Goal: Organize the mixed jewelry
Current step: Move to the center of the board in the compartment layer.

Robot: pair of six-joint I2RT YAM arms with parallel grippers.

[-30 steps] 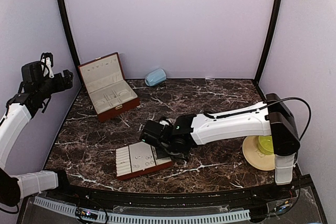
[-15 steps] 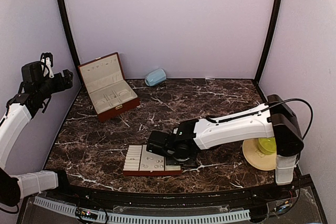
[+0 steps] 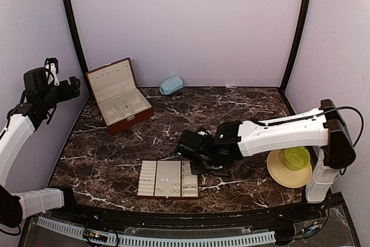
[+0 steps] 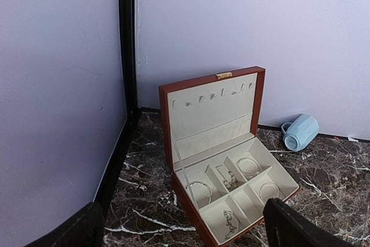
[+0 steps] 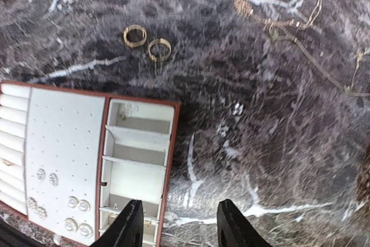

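Fingers of the right gripper [image 5: 178,224] stood apart with nothing between them, hanging over the marble just beside the tray [image 5: 69,143]. Two gold rings [image 5: 147,43] lay loose beyond it, tiny earrings [image 5: 230,118] nearby and a tangled chain [image 5: 277,10] further off. Small pieces on a hard top could skid from a pinch. The left gripper [image 4: 185,224], spread wide and empty, faced the jewelry box [image 4: 225,160].

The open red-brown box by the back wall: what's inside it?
The box has cream compartments holding thin bracelets or chains, seen from the left wrist camera. The front wall hides the nearest compartment bottoms, and the pieces are too small to identify exactly.
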